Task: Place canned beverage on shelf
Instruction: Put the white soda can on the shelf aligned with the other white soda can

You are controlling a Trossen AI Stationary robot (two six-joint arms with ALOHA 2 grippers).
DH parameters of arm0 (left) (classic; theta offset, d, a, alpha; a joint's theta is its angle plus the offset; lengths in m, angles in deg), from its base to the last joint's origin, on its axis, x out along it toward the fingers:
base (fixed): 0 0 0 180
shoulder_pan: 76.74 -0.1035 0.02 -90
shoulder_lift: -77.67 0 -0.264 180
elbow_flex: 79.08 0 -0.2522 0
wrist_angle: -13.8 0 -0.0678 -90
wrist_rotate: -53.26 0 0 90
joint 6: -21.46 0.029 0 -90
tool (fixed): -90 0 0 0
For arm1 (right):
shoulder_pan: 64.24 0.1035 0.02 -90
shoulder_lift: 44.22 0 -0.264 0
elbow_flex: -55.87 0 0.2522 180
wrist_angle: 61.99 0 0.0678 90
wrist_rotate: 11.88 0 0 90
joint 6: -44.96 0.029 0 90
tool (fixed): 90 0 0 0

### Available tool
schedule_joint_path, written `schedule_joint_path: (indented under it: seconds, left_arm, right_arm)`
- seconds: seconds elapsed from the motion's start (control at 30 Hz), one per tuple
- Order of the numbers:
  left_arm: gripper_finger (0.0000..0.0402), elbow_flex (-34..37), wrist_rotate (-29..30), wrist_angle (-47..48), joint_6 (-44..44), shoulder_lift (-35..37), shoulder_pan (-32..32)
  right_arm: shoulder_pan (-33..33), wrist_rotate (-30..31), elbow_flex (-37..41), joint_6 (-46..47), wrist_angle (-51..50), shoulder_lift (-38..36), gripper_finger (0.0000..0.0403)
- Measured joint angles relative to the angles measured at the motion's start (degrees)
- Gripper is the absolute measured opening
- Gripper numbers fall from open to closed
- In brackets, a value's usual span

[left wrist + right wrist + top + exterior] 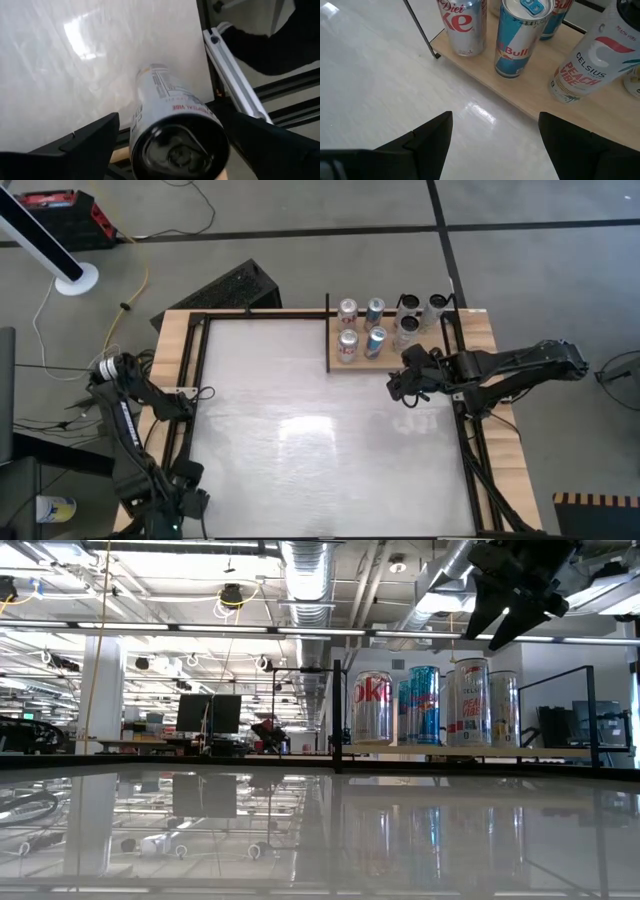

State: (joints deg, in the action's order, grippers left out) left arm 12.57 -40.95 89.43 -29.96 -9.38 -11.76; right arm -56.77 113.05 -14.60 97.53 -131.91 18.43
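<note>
The light-brown wooden shelf [360,365] lies at the table's far right and shows in the right wrist view [535,95] and the low view [450,751]. Several cans stand upright on it, among them a Diet Coke [462,25], a Red Bull [520,40] and a Celsius can [590,65]. My right gripper [405,385] [495,130] is open and empty, above the table just in front of the shelf. My left gripper [185,502] [175,120] is open at the table's near left corner. Its fingers stand on either side of a white can [175,135] whose top faces the camera; gaps show on both sides.
A black rail [329,330] stands at the shelf's left end and another at its right end [452,330]. Black frame bars [190,380] run along the table's sides inside the pale wooden rim. The white tabletop [320,430] spreads between the two arms.
</note>
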Motion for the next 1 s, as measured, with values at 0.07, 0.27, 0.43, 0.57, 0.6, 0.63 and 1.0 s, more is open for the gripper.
schedule_joint_path:
  seconds: [0.07, 0.27, 0.43, 0.57, 0.6, 0.63, 1.0]
  left_arm:
    - [0.0373, 0.00, -0.04, 0.06, 1.42, -0.83, 0.02]
    - [0.0373, 0.00, 0.08, 0.27, 5.89, -2.29, 0.01]
    - [0.0347, 0.00, 0.11, 2.70, 6.26, -2.77, 0.01]
    - [0.0282, 0.00, -1.62, 4.58, 7.85, -3.08, -0.12]
    - [0.0262, 0.00, -1.61, 4.64, 8.31, -3.06, -0.24]
    - [0.0243, 0.00, -1.82, 4.69, 8.82, -3.01, -0.49]
    - [0.0238, 0.02, -5.87, 10.14, 16.68, -2.99, -11.84]
  right_arm:
    - [-0.01, 0.01, 0.00, -0.10, 0.01, 0.00, 0.0320]
    - [-0.01, 0.01, 0.00, -0.10, 0.02, 0.00, 0.0320]
    - [-0.01, -0.01, 0.00, -0.10, 0.02, 0.00, 0.0320]
    - [0.01, -0.01, 0.00, -0.08, 0.08, 0.01, 0.0320]
    - [0.01, -0.01, 0.00, 0.01, 0.10, 0.00, 0.0320]
    - [0.01, -0.01, 0.00, 0.31, 0.12, 0.01, 0.0320]
    - [1.80, -0.25, 0.00, 2.41, 0.33, 0.02, 0.0320]
